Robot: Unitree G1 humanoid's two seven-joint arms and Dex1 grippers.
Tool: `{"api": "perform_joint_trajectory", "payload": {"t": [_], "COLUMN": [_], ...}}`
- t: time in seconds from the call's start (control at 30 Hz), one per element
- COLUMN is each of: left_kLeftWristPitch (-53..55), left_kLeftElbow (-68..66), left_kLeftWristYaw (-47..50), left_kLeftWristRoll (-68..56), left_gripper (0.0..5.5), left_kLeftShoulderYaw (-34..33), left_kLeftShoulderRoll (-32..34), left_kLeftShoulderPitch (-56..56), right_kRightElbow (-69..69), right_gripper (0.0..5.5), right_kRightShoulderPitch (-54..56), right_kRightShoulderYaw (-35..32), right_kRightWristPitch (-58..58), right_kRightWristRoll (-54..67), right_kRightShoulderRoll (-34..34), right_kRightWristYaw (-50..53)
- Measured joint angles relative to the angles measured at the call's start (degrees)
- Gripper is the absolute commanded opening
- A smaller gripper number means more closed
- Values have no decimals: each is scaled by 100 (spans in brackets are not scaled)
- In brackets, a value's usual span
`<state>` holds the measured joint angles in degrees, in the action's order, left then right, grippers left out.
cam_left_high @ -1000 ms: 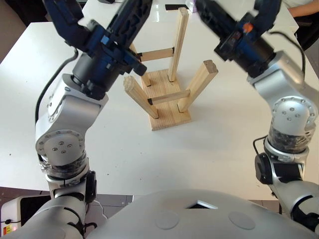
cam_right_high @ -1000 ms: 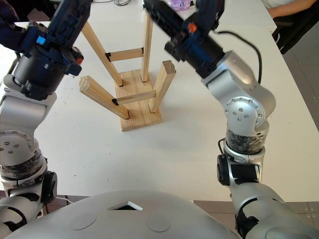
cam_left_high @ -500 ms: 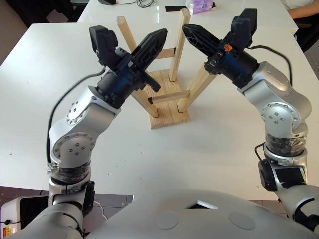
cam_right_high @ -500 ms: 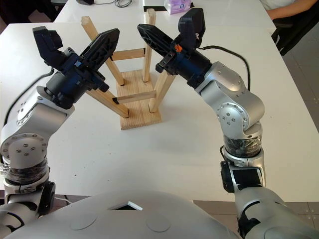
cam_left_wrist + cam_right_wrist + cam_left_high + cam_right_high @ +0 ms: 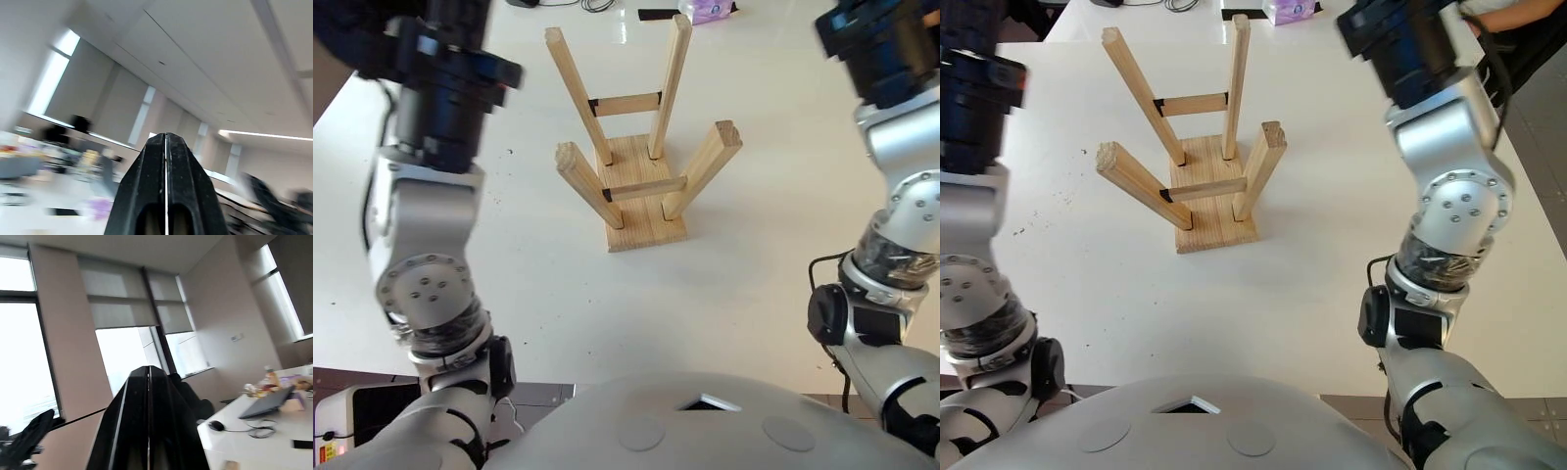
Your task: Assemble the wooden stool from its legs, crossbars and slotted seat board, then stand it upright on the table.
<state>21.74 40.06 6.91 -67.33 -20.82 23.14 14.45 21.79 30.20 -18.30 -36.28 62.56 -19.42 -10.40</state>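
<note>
The stool (image 5: 641, 176) rests upside down mid-table — slotted seat board (image 5: 648, 231) flat on the white table (image 5: 754, 264), 4 legs (image 5: 587, 186) splayed upward, 2 crossbars (image 5: 626, 104) each joining a pair. Both arms are raised, well apart from it. The left gripper (image 5: 166, 138) and right gripper (image 5: 148, 368) point up into the room, fingers pressed together on nothing. A purple box (image 5: 710, 10) stands at the far edge — contents too small to tell.

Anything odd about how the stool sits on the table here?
Yes. The stool rests upside down, its seat board flat on the table and all four legs pointing up. The legs appear to splay outward at differing angles rather than parallel. It is not yet standing upright.
</note>
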Motion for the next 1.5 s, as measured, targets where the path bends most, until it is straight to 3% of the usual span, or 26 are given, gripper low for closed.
{"api": "perform_joint_trajectory", "payload": {"t": [0.17,0.27,0.43,0.57,0.67,0.87,1.07,1.2,1.3,1.5], "left_kLeftWristPitch": [232,239,238,362,379,380,380,391,513,476], "left_kLeftElbow": [-208,-57,714,877,882,911,943,889,873,705], "left_kLeftWristYaw": [525,815,901,919,807,593,1091,1080,85,-23], "left_kLeftWristRoll": [1354,2345,3578,4183,4576,4988,5556,5748,5578,5944], "left_gripper": [2,2,2,2,2,2,2,2,2,2], "left_kLeftShoulderYaw": [-348,-313,837,2002,2511,2648,2069,2096,3211,3671], "left_kLeftShoulderRoll": [168,-134,-649,-1008,-1058,-1098,-1580,-1771,-1512,-1402], "left_kLeftShoulderPitch": [-1382,-2548,-3703,-3604,-3460,-3584,-3552,-3462,-2917,-2720], "right_kRightElbow": [218,823,1958,2249,2300,2327,2199,2061,2099,2049], "right_gripper": [0,0,0,0,0,0,0,0,0,0], "right_kRightShoulderPitch": [-1677,-2492,-3246,-3206,-3173,-3298,-3166,-2991,-2858,-2865], "right_kRightShoulderYaw": [342,474,1525,2324,2610,2601,1925,2065,2776,2773], "right_kRightWristPitch": [129,212,30,-58,-90,-94,-64,-66,-71,-52], "right_kRightWristRoll": [-2012,-2715,-3330,-3712,-3912,-4290,-5069,-5218,-4883,-4990], "right_kRightShoulderRoll": [-137,122,185,416,580,558,554,657,867,912], "right_kRightWristYaw": [968,1590,1691,1769,1805,1714,2075,1941,1341,1348]}}
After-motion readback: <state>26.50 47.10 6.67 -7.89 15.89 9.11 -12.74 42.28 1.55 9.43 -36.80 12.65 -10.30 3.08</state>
